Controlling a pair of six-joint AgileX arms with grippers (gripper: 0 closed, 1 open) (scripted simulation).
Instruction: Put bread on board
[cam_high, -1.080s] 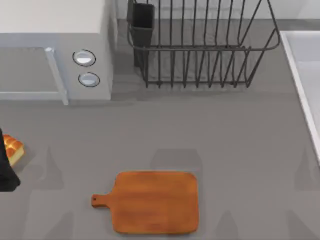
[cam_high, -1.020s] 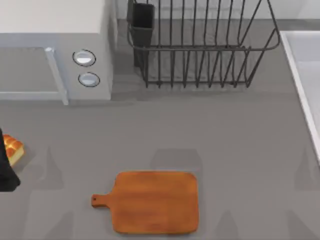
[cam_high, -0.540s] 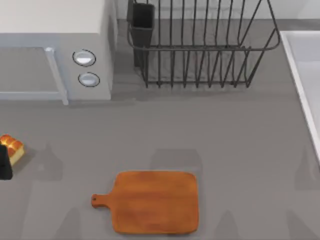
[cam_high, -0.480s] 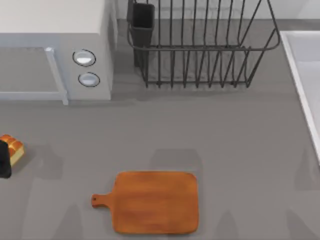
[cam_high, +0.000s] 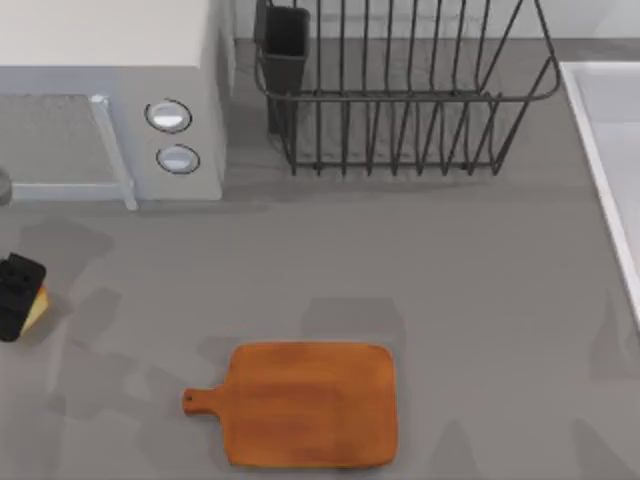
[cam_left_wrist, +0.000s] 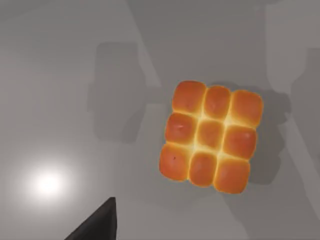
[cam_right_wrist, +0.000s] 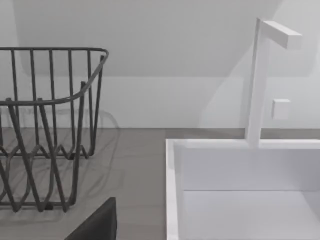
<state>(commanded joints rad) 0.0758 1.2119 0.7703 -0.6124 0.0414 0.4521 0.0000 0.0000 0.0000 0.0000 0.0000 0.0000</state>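
Presently my left end effector (cam_high: 20, 296) hangs over the bread (cam_left_wrist: 211, 136) at the desk's (cam_high: 480, 260) left edge, finger spread not discernible, nothing held, so I judge the approach step underway: next, descend, grip, then carry rightward to the board (cam_high: 310, 404), well apart.

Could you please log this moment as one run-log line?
left gripper: above bread, far left | board: bare | right arm: parked
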